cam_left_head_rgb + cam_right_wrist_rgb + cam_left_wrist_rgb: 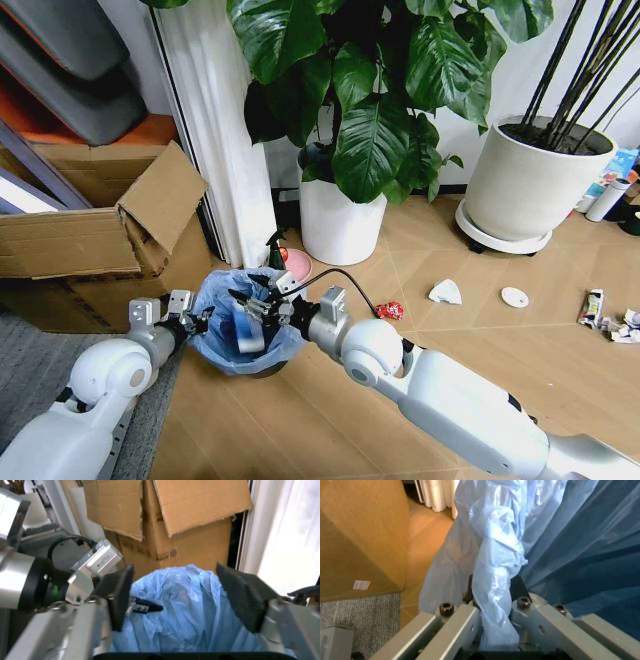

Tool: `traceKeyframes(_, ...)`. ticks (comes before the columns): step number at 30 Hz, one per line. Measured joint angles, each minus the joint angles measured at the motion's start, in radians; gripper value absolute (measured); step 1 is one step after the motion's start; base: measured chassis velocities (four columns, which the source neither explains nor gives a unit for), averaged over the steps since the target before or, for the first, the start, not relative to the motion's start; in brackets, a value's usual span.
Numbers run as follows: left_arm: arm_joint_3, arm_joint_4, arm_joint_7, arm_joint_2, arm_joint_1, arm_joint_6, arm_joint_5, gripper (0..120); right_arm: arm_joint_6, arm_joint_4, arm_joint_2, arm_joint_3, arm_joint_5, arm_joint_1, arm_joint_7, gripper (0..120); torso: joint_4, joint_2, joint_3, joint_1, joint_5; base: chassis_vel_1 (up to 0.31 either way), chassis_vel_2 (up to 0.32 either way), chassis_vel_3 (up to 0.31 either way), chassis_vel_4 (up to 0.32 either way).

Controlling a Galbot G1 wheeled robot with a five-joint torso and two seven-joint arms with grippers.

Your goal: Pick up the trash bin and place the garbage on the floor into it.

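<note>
Two grippers meet at the small black bin with its crinkled light-blue liner (240,325): left gripper (492,592) pinching the rim, right gripper (182,596) spread wide above. That thin plastic might slip free.

The head camera looks forward and down from well back, with the trash bin (245,330) at lower left of the frame, while both wrist cameras sit close against that bin's blue bag (495,573), their shared subject.
</note>
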Motion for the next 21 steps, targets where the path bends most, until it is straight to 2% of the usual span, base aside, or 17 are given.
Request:
traceKeyframes(2, -0.007, -0.001, 0.0, 0.0, 0.007, -0.001, 0.002, 0, 0.005, 0.004, 0.011, 0.019, 0.0, -0.005, 0.027, 75, 0.0003, 0.0, 0.0, 0.0, 0.0001, 0.0, 0.0, 0.0, 0.0)
traceKeyframes(3, -0.007, -0.001, 0.0, 0.0, 0.007, -0.001, 0.002, 0, 0.005, 0.004, 0.011, 0.019, 0.0, -0.005, 0.027, 75, 0.0003, 0.0, 0.0, 0.0, 0.0001, 0.0, 0.0, 0.0, 0.0)
traceKeyframes(5, -0.016, -0.002, -0.001, -0.005, 0.014, -0.003, 0.008, 0, 0.007, 0.009, 0.009, 0.065, -0.008, -0.024, 0.061, 86, 0.0004, 0.0, 0.0, 0.0, 0.0001, 0.0, 0.0, 0.0, 0.0)
traceKeyframes(6, -0.016, -0.002, -0.001, -0.005, 0.014, -0.003, 0.008, 0, 0.007, 0.009, 0.009, 0.065, -0.008, -0.024, 0.061, 86, 0.0004, 0.0, 0.0, 0.0, 0.0001, 0.0, 0.0, 0.0, 0.0)
traceKeyframes(9, -0.027, -0.007, -0.003, -0.017, 0.025, -0.007, 0.017, 0, 0.008, 0.008, -0.012, 0.148, -0.043, -0.074, 0.098, 98, 0.0002, 0.0, 0.0, 0.0, 0.0002, 0.0, 0.0, 0.0, 0.0)
traceKeyframes(15, -0.035, -0.017, -0.002, -0.036, 0.045, -0.014, 0.034, 0, 0.017, -0.024, -0.028, 0.302, -0.146, -0.201, 0.113, 100, 0.0, 0.0, 0.0, 0.0, 0.0003, 0.0, 0.0, 0.0, 0.0)
traceKeyframes(16, -0.035, -0.017, -0.002, -0.036, 0.045, -0.014, 0.034, 0, 0.017, -0.024, -0.028, 0.302, -0.146, -0.201, 0.113, 100, 0.0, 0.0, 0.0, 0.0, 0.0003, 0.0, 0.0, 0.0, 0.0)
traceKeyframes(20, -0.036, -0.037, -0.004, -0.05, 0.056, -0.016, 0.037, 0, 0.023, -0.046, -0.016, 0.44, -0.205, -0.305, 0.115, 100, -0.0001, 0.0, 0.0, 0.0, 0.0003, 0.0, 0.0, 0.0, 0.0)
traceKeyframes(21, -0.036, -0.037, -0.004, -0.05, 0.056, -0.016, 0.037, 0, 0.023, -0.046, -0.016, 0.44, -0.205, -0.305, 0.115, 100, -0.0001, 0.0, 0.0, 0.0, 0.0003, 0.0, 0.0, 0.0, 0.0)
